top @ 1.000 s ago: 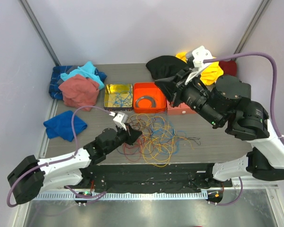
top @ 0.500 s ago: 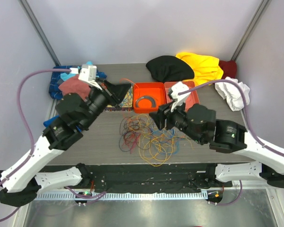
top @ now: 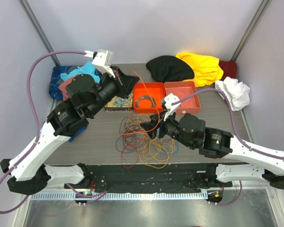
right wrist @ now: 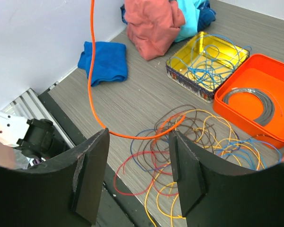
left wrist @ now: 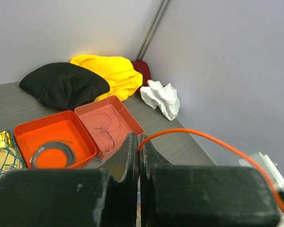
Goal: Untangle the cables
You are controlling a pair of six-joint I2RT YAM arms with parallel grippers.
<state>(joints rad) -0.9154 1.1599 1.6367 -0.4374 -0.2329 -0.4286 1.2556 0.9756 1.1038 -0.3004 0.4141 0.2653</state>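
left wrist: cable (left wrist: 189,132) inside left gripper (left wrist: 139,140)

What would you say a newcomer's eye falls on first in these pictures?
Most likely the bright tangle of cables sprawled across the middle of the table. Next comes the single orange cable, pinched in the shut left tool, held high and arcing down into the pile. The open right tool hangs high over the tangle.

Three trays (top: 149,84), two arms (top: 42,142), one tangle of cables (top: 143,142).
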